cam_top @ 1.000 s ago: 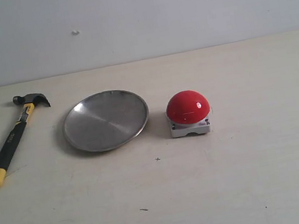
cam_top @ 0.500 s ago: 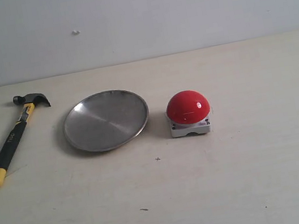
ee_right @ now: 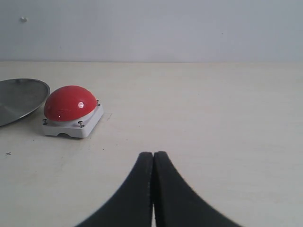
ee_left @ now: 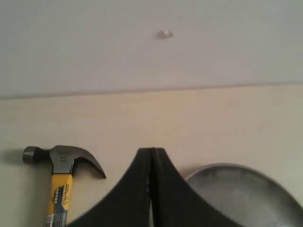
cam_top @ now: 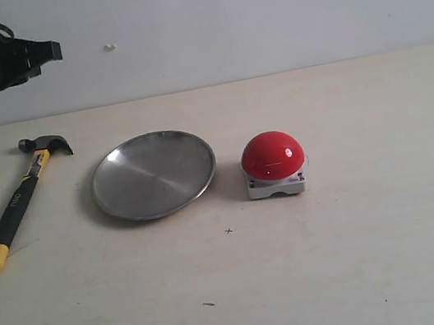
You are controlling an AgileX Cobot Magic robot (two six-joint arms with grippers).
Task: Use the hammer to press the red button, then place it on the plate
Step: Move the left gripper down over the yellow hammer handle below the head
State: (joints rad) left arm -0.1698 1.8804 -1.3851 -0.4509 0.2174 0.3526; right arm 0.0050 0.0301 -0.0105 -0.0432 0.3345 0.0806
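The hammer [cam_top: 17, 200] lies flat on the table at the left, dark head away from the camera, yellow butt toward the front edge; its head and yellow neck [ee_left: 63, 172] show in the left wrist view. The silver plate [cam_top: 154, 175] rests in the middle, and the red button [cam_top: 272, 155] on its grey-white base stands to its right. My left gripper [cam_top: 55, 49] hangs high above the hammer's head, shut and empty [ee_left: 152, 150]. My right gripper [ee_right: 153, 154] is shut and empty over bare table, apart from the red button [ee_right: 70, 102]; the exterior view does not show it.
A pale wall [cam_top: 259, 14] rises behind the table's far edge. The plate's rim [ee_right: 21, 97] shows beside the button in the right wrist view. Small dark specks [cam_top: 209, 304] dot the beige tabletop near the front.
My left arm has come into the exterior view at the top left, high above the hammer. The hammer, plate and button have not moved.
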